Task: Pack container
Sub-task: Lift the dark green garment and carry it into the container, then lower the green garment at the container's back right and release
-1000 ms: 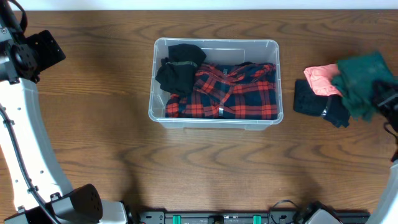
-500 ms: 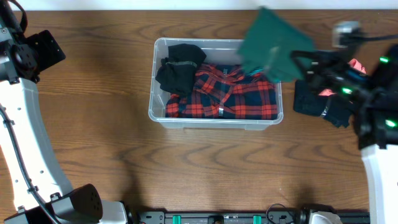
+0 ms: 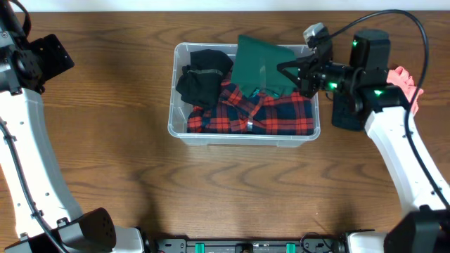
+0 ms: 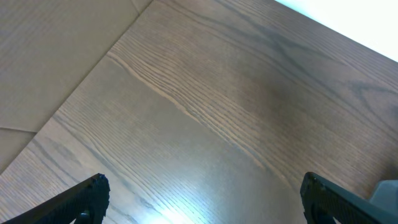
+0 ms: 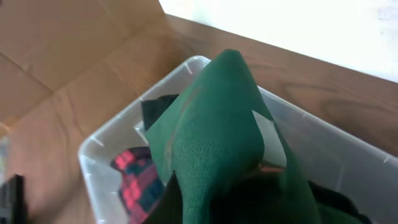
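Above the wooden table [image 3: 105,147], the right gripper [image 3: 290,76] grasps a green garment [image 3: 259,62] over the container [image 3: 242,139], probably to lay it on the plaid shirt [image 3: 271,111]; the left gripper [image 4: 208,202] gapes, idle.

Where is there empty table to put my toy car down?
Bare wood: between the left arm and the container's left wall, and the wide strip in front of it. Crowded: inside the container, where the right gripper holds a green cloth, and right of it, where clothes lie.
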Available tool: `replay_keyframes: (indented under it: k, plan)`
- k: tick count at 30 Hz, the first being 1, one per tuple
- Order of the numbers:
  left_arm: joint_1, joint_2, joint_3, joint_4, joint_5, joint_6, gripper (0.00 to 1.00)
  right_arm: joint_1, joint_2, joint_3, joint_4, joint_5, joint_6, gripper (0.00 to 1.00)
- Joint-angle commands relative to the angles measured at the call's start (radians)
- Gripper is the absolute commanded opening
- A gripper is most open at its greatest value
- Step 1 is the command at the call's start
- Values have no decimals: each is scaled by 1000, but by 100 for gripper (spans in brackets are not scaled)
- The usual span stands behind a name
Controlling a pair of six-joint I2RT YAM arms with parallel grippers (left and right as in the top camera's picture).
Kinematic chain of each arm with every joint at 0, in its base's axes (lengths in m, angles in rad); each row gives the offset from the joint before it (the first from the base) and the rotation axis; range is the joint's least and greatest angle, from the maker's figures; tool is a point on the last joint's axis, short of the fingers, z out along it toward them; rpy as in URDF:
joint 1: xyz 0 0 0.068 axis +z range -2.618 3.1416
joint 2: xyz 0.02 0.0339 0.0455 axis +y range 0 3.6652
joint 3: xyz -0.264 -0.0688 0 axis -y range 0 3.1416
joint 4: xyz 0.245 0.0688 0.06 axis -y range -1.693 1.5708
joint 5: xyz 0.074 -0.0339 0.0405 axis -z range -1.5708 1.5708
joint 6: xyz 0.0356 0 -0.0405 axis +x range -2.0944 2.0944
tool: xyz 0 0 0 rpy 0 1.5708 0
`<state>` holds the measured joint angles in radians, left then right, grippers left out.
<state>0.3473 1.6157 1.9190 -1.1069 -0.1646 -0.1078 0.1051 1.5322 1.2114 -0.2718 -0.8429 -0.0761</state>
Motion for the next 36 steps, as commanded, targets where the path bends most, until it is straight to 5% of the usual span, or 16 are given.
replay_keyframes:
  k: [1, 8, 9, 10, 12, 20, 25, 30, 33, 36]
  plan:
    - [5, -3, -4, -4, -8, -9, 98, 6, 34, 18, 27, -29, -76, 1]
    - [5, -3, -4, -3, -8, -9, 98, 5, 141, 18, 80, 27, -51, 4]
    - [5, -3, -4, -3, -8, -9, 98, 3, 150, 18, 82, 51, -43, 24]
    - [5, -3, -4, -3, -8, -9, 98, -1, 156, 18, 81, 78, -43, 56]
    - [5, -3, -4, -3, -8, -9, 98, -10, 157, 18, 81, 126, -26, 75]
    - [5, -3, -4, -3, -8, -9, 98, -105, 109, 75, 72, 58, 17, 80]
    - [5, -3, -4, -4, -8, -9, 98, -123, 86, 127, 74, -27, 39, 73]
    - [5, -3, -4, -3, -8, -9, 98, -45, 100, 128, 74, 31, 38, 35]
    - [5, -3, -4, -3, -8, -9, 98, 16, 126, 128, 78, 100, 39, 2]
    - [5, -3, -4, -3, -8, -9, 98, 68, 168, 128, 93, 138, 39, 1]
